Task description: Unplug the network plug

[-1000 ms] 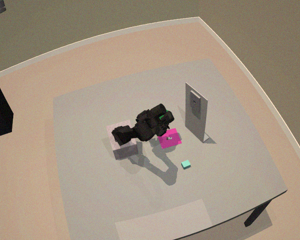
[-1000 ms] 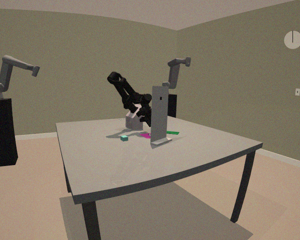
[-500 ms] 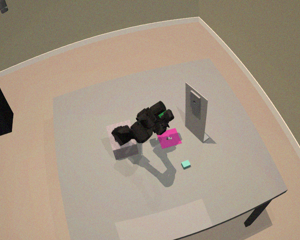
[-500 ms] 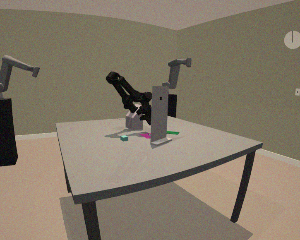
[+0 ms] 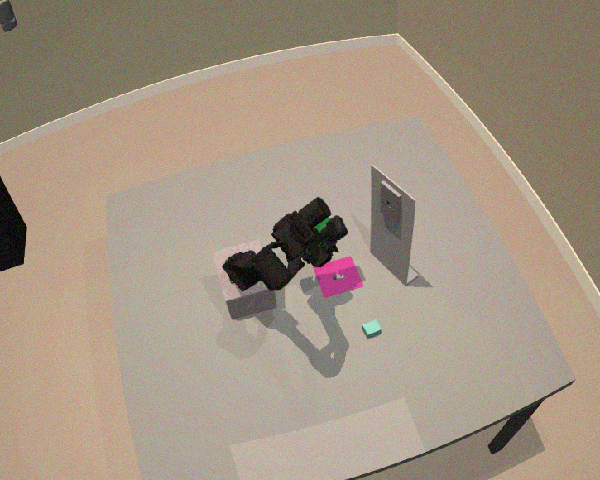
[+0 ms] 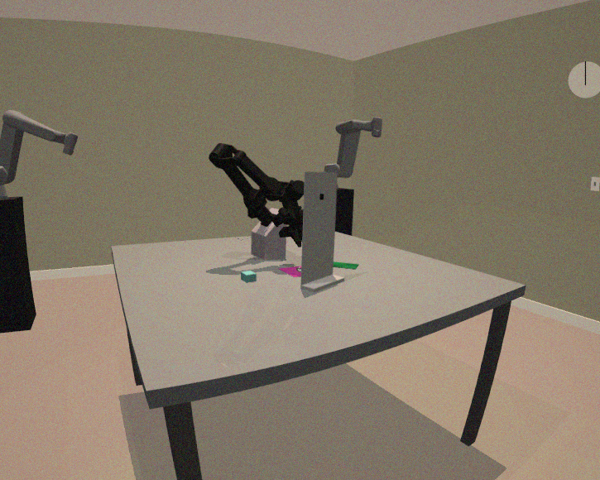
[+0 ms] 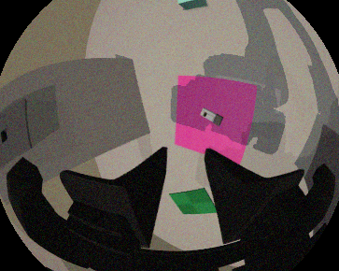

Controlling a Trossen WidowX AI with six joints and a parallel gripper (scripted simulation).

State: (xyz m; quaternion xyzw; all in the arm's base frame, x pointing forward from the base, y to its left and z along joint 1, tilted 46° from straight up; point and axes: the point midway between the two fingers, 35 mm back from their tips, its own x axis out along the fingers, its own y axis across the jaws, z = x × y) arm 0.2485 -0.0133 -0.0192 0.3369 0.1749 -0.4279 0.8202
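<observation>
The small grey network plug (image 5: 337, 276) (image 7: 210, 113) lies on the table inside the magenta marked square (image 5: 349, 289) (image 6: 290, 270) (image 7: 225, 94), free of the socket. The upright grey panel (image 5: 391, 242) (image 6: 318, 232) (image 7: 82, 105) stands to the right of the square, and its socket (image 5: 389, 204) is empty. My gripper (image 5: 328, 251) (image 7: 187, 151) hangs above the table just behind the square. Its fingers stand apart with nothing between them, and it touches neither the plug nor the panel.
A flat green patch (image 5: 320, 225) (image 6: 345, 265) (image 7: 192, 200) lies on the table under my wrist. A small teal block (image 5: 372, 328) (image 6: 247, 276) sits in front of the square. My arm's pale base block (image 5: 243, 294) (image 6: 267, 245) stands to the left.
</observation>
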